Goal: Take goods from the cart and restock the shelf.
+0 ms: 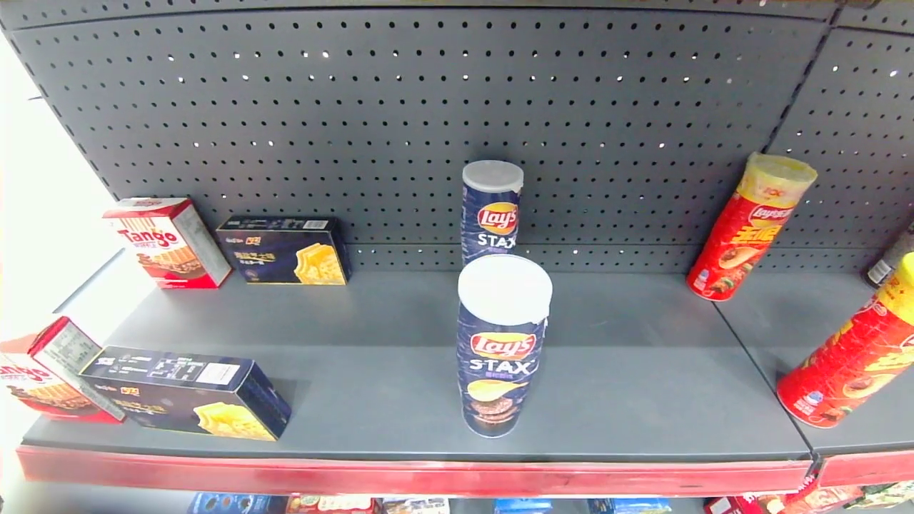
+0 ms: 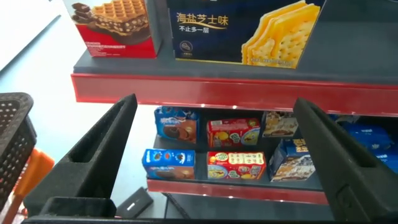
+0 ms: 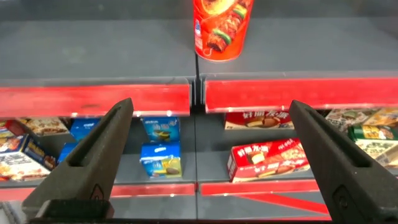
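Observation:
Two dark blue chip cans stand upright on the grey shelf [image 1: 628, 371]: one near the front [image 1: 502, 346], one at the back panel [image 1: 490, 211]. A red chip can [image 1: 750, 227] stands at the back right, another red can [image 1: 853, 360] at the right edge. Dark blue cracker boxes [image 1: 189, 392] [image 1: 287, 250] and red wafer boxes [image 1: 168, 241] [image 1: 43, 371] sit on the left. My left gripper [image 2: 214, 162] is open and holds nothing, below the shelf's red front edge [image 2: 249, 93]. My right gripper [image 3: 211, 162] is open, holding nothing, in front of the red can [image 3: 221, 28].
Lower shelves hold small snack boxes [image 2: 233, 165] [image 3: 264, 158]. A black mesh basket [image 2: 12, 149] is at the left wrist view's edge. Between the blue cans and the red cans there is bare shelf.

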Available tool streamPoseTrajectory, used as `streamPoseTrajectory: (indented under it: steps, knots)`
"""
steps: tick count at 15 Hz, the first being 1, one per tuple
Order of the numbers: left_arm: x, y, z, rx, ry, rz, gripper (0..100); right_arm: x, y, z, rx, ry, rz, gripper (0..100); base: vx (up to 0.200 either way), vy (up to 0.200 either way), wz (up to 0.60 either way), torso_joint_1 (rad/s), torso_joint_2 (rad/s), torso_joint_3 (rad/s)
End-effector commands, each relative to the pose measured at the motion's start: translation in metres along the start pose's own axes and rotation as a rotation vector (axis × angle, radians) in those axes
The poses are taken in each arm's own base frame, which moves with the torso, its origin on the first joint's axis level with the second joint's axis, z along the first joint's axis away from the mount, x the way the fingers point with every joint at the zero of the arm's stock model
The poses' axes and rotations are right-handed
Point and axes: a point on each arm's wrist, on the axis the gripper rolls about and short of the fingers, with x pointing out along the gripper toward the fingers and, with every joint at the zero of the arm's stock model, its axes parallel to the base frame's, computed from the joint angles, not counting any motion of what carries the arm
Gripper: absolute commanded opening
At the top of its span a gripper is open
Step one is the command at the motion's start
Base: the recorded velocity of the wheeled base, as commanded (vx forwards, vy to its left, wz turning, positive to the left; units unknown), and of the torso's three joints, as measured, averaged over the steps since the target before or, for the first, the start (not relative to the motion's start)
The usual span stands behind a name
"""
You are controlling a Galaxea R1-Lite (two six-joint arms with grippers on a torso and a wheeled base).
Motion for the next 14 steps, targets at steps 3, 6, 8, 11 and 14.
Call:
streamPoseTrajectory:
  steps: [3,6,8,11,14]
  knots:
    - [0.0001,0.0000,0.0000,-0.001,0.001,-0.001,100,0.0001,0.0000,-0.0001,0.001,0.002,0.001,100,0.000,0.000,0.00,0.000,0.00,0.000]
    - [0.0001,0.0000,0.0000,-0.001,0.001,0.001,100,0.0001,0.0000,-0.0001,0.000,0.002,0.001,100,-0.200,0.000,0.00,0.009,0.00,0.001]
    - [0.0001,0.0000,0.0000,-0.002,0.001,-0.001,100,0.0001,0.0000,-0.0001,0.000,0.002,0.001,100,0.000,0.000,0.00,0.000,0.00,0.000]
    - [0.0001,0.0000,0.0000,-0.002,0.001,-0.001,100,0.0001,0.0000,-0.0001,0.000,0.002,0.001,100,0.000,0.000,0.00,0.000,0.00,0.000]
    - [0.0001,-0.0001,0.0000,-0.002,0.001,-0.002,100,0.0001,0.0000,-0.0001,0.000,0.002,0.001,100,0.000,0.000,0.00,0.000,0.00,0.000]
